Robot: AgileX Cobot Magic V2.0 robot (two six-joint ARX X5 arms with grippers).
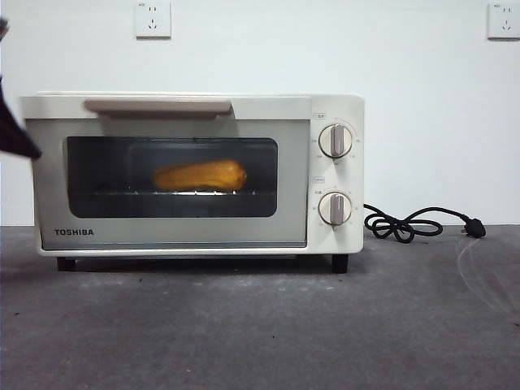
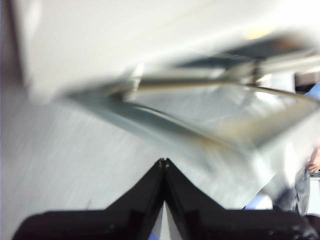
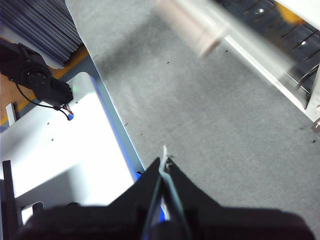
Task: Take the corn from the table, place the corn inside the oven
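The corn (image 1: 201,175) lies on the wire rack inside the cream-white oven (image 1: 325,236), seen through the dark glass window. In the front view the oven door looks slightly ajar, with its beige handle (image 1: 158,106) along the top. The oven stands on the dark grey table (image 1: 260,325). My right gripper (image 3: 163,162) is shut and empty, above the table in front of the oven; its view shows the blurred handle (image 3: 200,30) and an orange bit of the corn (image 3: 295,11). My left gripper (image 2: 163,162) is shut on nothing, in a very blurred view of pale surfaces. A dark arm part (image 1: 15,130) shows by the oven's left side.
A black power cord (image 1: 406,223) with its plug lies coiled on the table right of the oven. Two wall sockets sit high on the white wall behind. In the right wrist view, a white platform (image 3: 55,135) with a blue rim borders the table's edge.
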